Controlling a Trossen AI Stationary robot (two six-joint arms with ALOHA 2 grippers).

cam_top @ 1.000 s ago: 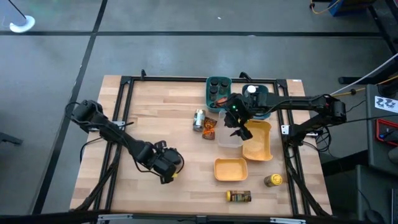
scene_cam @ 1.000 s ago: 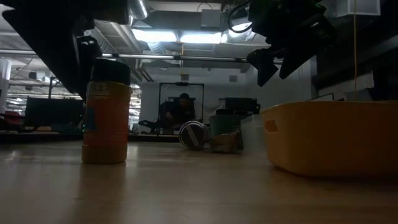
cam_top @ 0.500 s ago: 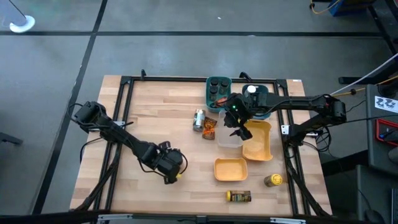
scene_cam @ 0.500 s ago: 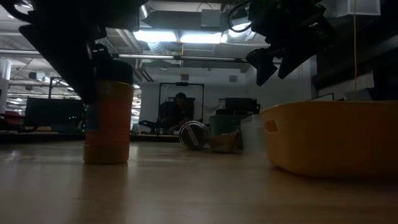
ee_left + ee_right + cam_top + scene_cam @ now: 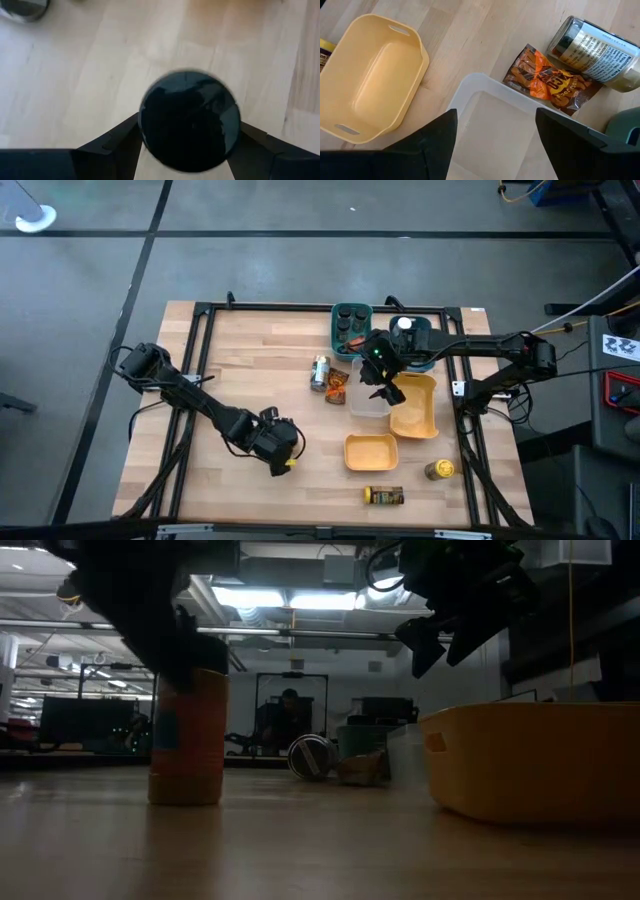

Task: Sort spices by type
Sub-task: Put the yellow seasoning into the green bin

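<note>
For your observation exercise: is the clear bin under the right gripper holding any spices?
No. The clear bin is empty; the orange packet lies beside it.

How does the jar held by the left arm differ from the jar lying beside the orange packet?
The held jar stands upright on the table; the lying jar rests on its side. The held jar has an orange body, the lying jar a pale printed label. The left gripper clasps the first; nothing touches the second. The held jar has a dark lid.
</note>
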